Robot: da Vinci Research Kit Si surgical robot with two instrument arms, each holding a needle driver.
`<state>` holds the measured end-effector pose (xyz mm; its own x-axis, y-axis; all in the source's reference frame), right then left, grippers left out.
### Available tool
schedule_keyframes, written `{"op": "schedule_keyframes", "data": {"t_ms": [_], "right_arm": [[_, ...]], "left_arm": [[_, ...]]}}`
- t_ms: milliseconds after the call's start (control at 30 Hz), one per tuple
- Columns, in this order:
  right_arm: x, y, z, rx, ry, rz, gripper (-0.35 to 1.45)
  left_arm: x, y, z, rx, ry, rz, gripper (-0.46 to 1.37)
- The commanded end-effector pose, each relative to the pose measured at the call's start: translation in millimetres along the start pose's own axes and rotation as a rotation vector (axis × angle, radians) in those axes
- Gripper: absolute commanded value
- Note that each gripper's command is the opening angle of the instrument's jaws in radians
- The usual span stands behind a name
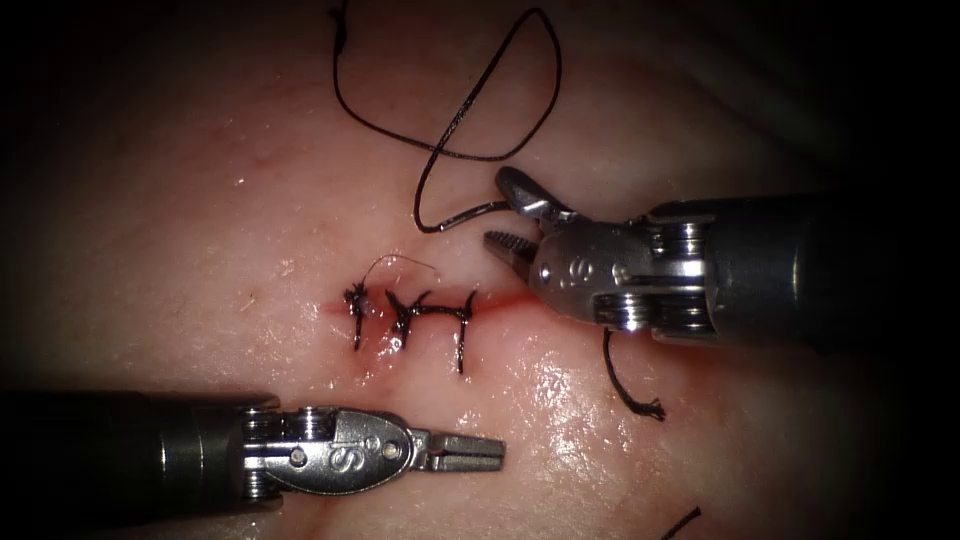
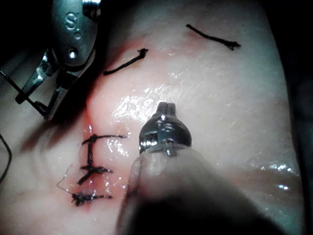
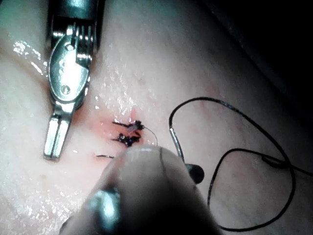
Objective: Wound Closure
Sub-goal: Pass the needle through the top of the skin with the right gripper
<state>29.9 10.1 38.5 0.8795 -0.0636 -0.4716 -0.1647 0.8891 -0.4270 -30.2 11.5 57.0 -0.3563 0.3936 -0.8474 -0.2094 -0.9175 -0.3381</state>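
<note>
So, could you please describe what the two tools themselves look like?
Both are alike: a dark cylindrical shaft ending in a shiny silver metal wrist with stacked pulley discs and rivets. The left tool has a teardrop-shaped clevis stamped "S" and short, flat jaws. The right tool bears the same "S", and its jaws are serrated.

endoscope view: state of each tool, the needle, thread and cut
left tool: jaws shut, holding nothing
right tool: jaws open, at the needle's end
needle: raised at the right tool's jaws, not in the tissue
thread: loose, looped
cut: stitched across
</note>
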Motion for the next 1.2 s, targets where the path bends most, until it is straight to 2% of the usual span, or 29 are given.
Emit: {"op": "schedule_keyframes", "data": {"t_ms": [33,267,533,733,767,800,933,1067,1200], "right_arm": [[0.0,0.1,0.1,-0.009,0.001,0.002,0.24],[-0.6,0.0,1.4,-0.025,-0.029,0.003,0.13],[-0.9,-0.1,2.0,-0.029,-0.043,0.003,0.18],[-1.0,0.0,2.1,-0.028,-0.046,-0.009,-0.02],[-1.0,-0.1,2.1,-0.029,-0.046,-0.009,-0.12],[-1.0,-0.2,2.1,-0.03,-0.046,-0.015,-0.31],[-1.1,-0.4,1.8,-0.031,-0.043,-0.017,-0.35],[-1.3,-0.5,0.6,-0.028,-0.009,-0.014,-0.35],[-1.7,-0.5,-0.4,0.015,0.062,0.027,-0.35]], "left_arm": [[0.0,0.0,0.0,0.0,0.0,0.0,-0.35],[0.0,0.1,0.1,0.001,-0.001,0.0,-0.35],[0.0,0.1,0.1,0.003,-0.002,0.0,-0.35],[0.0,0.2,0.3,0.006,-0.003,0.006,-0.35],[0.0,0.3,0.3,0.007,-0.003,0.006,-0.35],[0.0,0.3,0.4,0.007,-0.003,0.006,-0.35],[0.1,0.4,0.7,0.012,-0.002,0.004,-0.35],[0.5,0.3,1.7,0.018,0.007,-0.003,-0.35],[1.1,-0.1,3.0,0.022,0.029,-0.028,-0.35]]}}
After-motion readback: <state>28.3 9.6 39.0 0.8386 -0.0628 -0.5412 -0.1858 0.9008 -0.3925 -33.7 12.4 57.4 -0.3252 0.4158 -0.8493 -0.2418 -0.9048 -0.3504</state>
